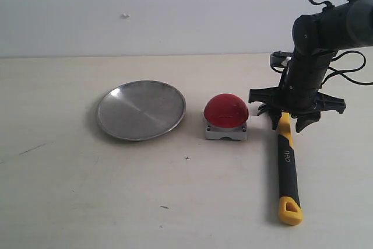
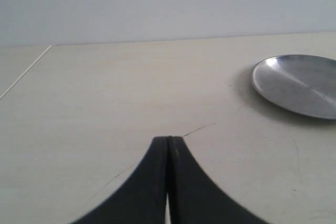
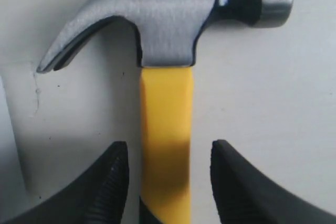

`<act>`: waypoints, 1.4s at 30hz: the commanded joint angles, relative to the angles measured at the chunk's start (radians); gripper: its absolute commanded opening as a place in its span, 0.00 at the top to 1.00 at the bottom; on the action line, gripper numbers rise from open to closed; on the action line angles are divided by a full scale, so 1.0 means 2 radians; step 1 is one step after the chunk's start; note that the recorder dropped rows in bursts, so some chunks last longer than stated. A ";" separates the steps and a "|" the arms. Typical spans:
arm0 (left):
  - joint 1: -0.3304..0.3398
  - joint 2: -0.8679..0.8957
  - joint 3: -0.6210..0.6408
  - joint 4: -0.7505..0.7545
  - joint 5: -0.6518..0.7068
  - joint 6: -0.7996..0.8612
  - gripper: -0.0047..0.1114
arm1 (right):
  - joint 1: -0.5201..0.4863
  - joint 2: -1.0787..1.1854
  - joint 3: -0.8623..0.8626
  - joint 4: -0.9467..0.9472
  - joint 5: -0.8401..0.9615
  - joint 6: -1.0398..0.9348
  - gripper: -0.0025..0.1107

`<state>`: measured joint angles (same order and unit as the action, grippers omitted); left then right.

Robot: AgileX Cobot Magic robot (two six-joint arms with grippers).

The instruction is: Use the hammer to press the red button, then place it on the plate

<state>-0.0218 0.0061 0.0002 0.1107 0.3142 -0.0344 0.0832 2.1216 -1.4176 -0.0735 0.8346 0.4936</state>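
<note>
The hammer point(image 1: 287, 167) lies flat on the table at the right, its yellow-and-black handle pointing toward the front edge. Its dark metal head point(image 3: 168, 19) shows in the right wrist view; in the exterior view the arm hides it. My right gripper point(image 1: 289, 118) is open and straddles the upper handle point(image 3: 165, 129), one finger on each side with a gap to both. The red button point(image 1: 226, 111) sits on its grey base just left of the hammer. Further left lies the silver plate point(image 1: 141, 109), also the plate point(image 2: 299, 83). My left gripper point(image 2: 168, 139) is shut on nothing, over bare table.
A pale wall stands behind the table's far edge. A cable loops off the right arm point(image 1: 326, 33). A faint scratch point(image 2: 198, 129) marks the tabletop near the left gripper.
</note>
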 commanded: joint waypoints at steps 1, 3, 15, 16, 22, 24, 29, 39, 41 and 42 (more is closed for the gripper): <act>0.001 -0.003 0.000 0.000 -0.001 0.000 0.96 | 0.001 0.011 -0.010 -0.007 0.003 0.004 0.55; 0.001 -0.003 0.000 0.000 -0.001 0.000 0.96 | 0.001 0.015 -0.010 -0.007 0.000 0.004 0.55; 0.001 -0.003 0.000 0.000 -0.001 0.000 0.96 | 0.001 0.023 -0.010 -0.007 -0.002 0.004 0.66; 0.001 -0.003 0.000 0.000 -0.001 0.000 0.96 | 0.001 0.023 -0.010 -0.007 -0.006 0.003 0.71; 0.001 -0.003 0.000 0.000 -0.001 0.000 0.96 | 0.001 0.023 -0.010 -0.007 -0.036 -0.019 0.98; 0.001 -0.003 0.000 0.000 -0.001 0.000 0.96 | 0.001 0.021 -0.010 -0.007 -0.054 -0.020 0.98; 0.001 -0.003 0.000 0.000 -0.001 0.000 0.96 | 0.002 0.002 0.007 -0.024 -0.100 0.002 0.98; 0.001 -0.003 0.000 0.000 -0.001 0.000 0.96 | 0.001 -0.102 0.080 -0.170 -0.129 0.109 0.98; 0.001 -0.003 0.000 0.000 -0.001 0.000 0.96 | 0.002 -0.138 0.095 -0.178 -0.135 0.108 0.98; 0.001 -0.003 0.000 0.000 -0.001 0.000 0.96 | 0.002 -0.154 0.100 -0.179 -0.135 0.105 0.98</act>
<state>-0.0218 0.0061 0.0002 0.1107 0.3142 -0.0344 0.0848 1.9186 -1.2388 -0.3868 0.6063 0.6980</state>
